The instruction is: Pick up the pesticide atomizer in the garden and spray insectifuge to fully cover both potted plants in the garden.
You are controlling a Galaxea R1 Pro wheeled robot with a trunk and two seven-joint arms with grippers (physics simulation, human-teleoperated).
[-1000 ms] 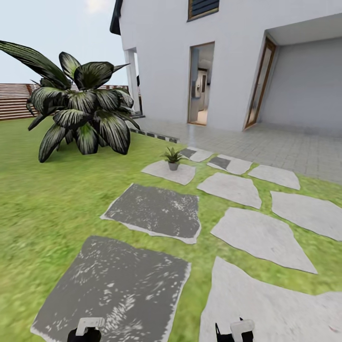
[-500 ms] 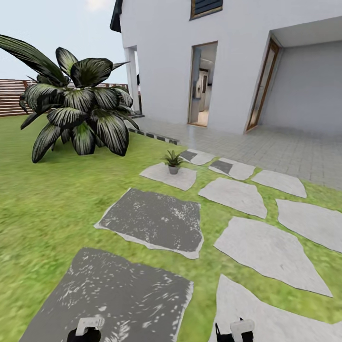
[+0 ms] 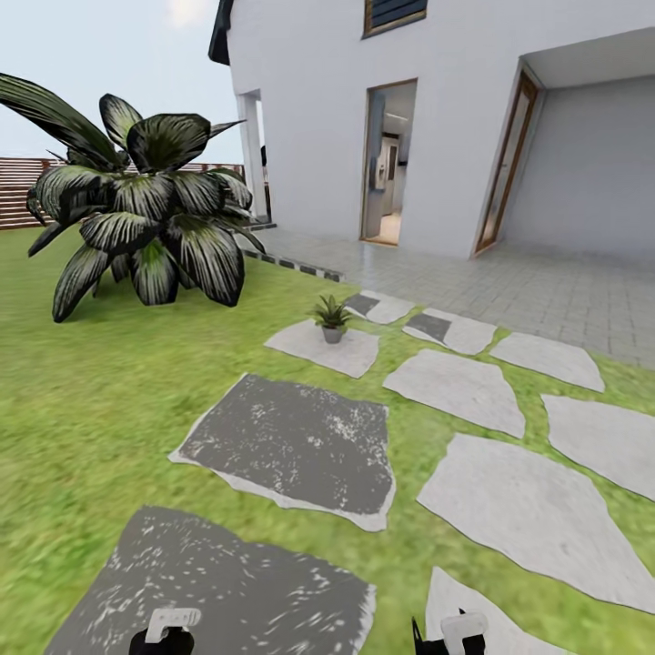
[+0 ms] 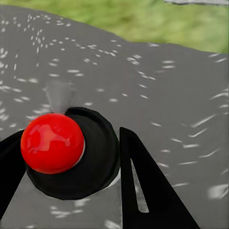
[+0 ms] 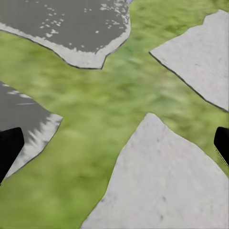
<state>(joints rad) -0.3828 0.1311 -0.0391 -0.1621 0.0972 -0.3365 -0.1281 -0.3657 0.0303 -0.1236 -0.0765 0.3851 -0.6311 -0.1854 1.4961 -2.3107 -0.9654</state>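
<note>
On the garden lawn, no writing shows; the right claw gapes wide, left claw unclear.

left claw: black fingers, glossy red ball | right claw: black (white housing)

No readable text, label or number shows anywhere.

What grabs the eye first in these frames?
The big dark broad-leaved plant on the lawn at the head view's left, before a brown slatted fence. Next, the small potted plant alone on a stepping stone mid-frame, with the white house and its open doorway behind. In the left wrist view, a glossy red ball sits between the dark fingers above grey stone.
</note>
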